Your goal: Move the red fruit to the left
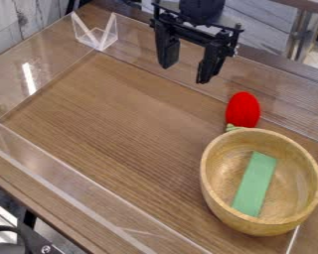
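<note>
The red fruit (242, 109) is small, bright red and rounded, lying on the wooden tabletop at the right, just behind the wooden bowl (225, 157). My black gripper (187, 62) hangs above the table at the top middle, up and to the left of the fruit, well apart from it. Its two fingers (165, 52) stand wide apart and open, with nothing between them.
A flat green rectangular block (257, 183) lies inside the bowl. Low clear plastic walls (43, 74) border the tabletop on the left, front and back. A clear plastic stand (92, 33) sits at the back left corner.
</note>
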`<state>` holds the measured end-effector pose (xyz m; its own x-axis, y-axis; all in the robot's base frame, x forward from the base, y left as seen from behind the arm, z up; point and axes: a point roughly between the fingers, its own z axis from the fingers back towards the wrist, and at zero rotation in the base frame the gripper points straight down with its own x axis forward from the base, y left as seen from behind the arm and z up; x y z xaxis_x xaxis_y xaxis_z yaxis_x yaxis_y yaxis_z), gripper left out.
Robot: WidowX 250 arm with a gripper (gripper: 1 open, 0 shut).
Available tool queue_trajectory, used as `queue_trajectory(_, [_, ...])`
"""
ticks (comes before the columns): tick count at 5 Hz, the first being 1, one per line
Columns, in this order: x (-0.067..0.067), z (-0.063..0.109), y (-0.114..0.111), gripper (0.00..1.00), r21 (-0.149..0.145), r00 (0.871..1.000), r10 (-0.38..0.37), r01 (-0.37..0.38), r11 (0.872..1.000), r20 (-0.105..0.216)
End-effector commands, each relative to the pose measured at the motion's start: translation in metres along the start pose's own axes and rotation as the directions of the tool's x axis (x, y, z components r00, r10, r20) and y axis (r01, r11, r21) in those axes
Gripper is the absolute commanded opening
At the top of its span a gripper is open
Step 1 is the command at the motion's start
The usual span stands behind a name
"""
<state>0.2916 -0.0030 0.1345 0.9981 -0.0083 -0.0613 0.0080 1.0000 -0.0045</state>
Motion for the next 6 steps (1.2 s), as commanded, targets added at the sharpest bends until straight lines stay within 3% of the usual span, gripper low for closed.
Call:
queue_trajectory(1, [0.001, -0.01, -0.004, 1.0, -0.005, 1.0, 0.001, -0.001, 1.0, -0.012])
queue_trajectory(4, [0.035, -0.036, -0.054, 1.0, -0.021, 0.993, -0.007, 0.01, 1.0, 0.116])
queue_trajectory(6, [0.053, -0.044, -0.073, 1.0, -0.031, 0.976, -0.005, 0.012, 0.999, 0.22])
